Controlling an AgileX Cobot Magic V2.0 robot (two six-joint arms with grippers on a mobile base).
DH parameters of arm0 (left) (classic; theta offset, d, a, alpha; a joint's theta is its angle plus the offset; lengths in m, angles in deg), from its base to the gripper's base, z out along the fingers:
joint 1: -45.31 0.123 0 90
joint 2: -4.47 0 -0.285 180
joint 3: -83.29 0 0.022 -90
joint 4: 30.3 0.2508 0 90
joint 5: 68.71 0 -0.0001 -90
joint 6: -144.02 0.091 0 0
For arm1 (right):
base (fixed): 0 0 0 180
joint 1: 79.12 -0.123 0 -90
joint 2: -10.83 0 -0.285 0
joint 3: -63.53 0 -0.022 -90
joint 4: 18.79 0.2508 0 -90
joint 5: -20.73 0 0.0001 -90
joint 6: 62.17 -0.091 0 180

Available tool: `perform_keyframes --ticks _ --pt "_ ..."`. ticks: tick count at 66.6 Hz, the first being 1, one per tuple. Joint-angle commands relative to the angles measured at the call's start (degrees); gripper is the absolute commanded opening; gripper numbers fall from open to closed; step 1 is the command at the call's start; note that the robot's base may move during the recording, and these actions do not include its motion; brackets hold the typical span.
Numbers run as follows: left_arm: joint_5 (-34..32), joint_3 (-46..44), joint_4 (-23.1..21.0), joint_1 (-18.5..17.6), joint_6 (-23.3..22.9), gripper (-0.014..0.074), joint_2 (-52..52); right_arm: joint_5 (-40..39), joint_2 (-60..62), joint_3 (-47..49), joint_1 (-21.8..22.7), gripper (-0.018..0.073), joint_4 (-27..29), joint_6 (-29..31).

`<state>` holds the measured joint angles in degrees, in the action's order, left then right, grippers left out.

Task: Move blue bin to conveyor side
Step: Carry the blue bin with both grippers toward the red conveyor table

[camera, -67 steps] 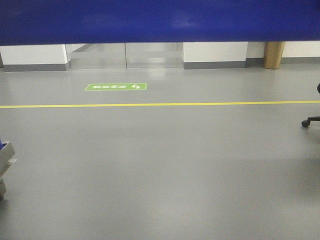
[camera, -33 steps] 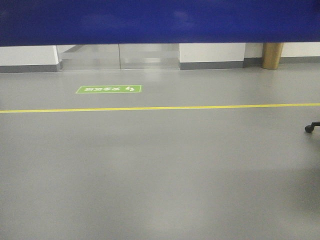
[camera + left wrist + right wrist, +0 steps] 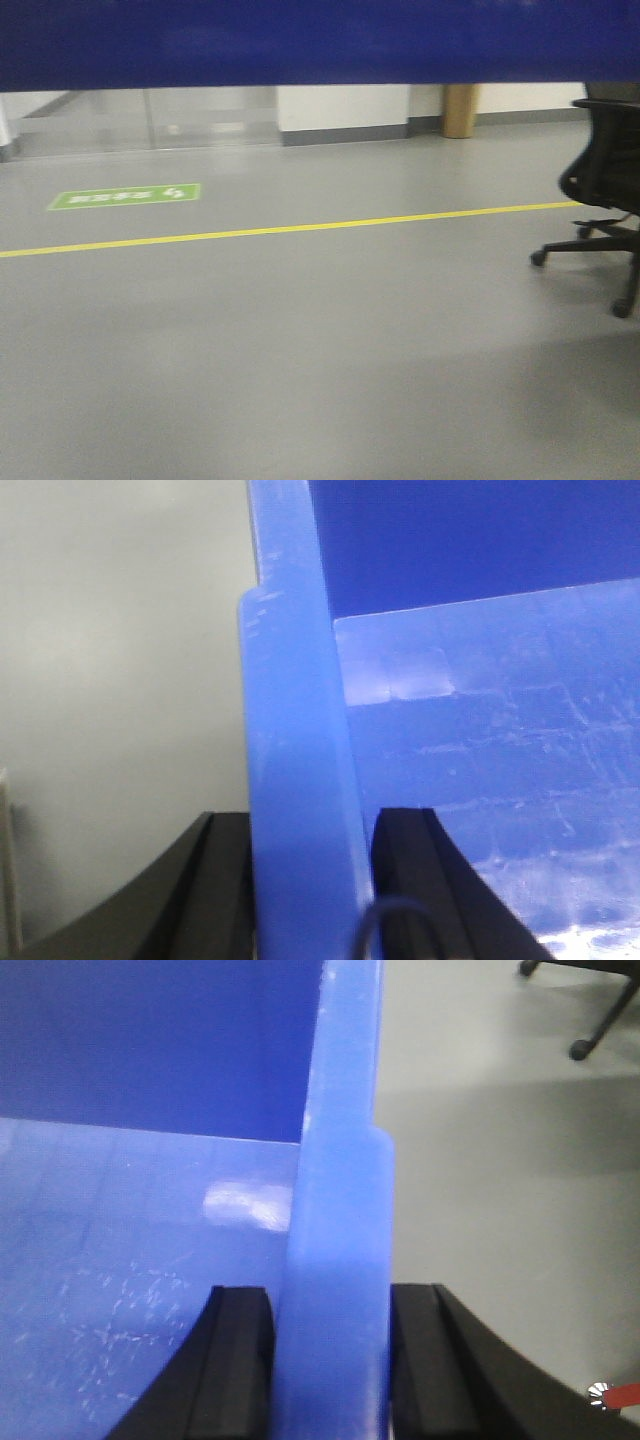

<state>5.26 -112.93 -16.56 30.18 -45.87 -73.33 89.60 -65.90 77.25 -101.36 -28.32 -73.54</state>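
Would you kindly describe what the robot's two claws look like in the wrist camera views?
The left claw and the right claw each have two matte black fingers with flat inner faces and outer edges that flare in a curve toward the base. No markings show on them. A thin dark cable loops near the left claw's base. The arms themselves are out of view.

Flat, even indoor light filled every view. The front view was smeared with motion blur. In both wrist views white glare marked the blue bin (image 3: 480,730), its near rim unfocused.
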Motion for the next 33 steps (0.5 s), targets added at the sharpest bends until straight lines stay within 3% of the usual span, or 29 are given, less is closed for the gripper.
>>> perform_keyframes --ticks 1,33 --pt "-5.2 -1.1 -1.4 -0.6 0.4 -0.0017 0.8 -8.1 0.9 1.0 -0.1 -0.0079 -0.2 1.4" --pt "-5.2 -1.1 0.0 -0.6 0.4 -0.0017 0.8 -10.5 0.9 1.0 -0.1 -0.0079 -0.2 1.4"
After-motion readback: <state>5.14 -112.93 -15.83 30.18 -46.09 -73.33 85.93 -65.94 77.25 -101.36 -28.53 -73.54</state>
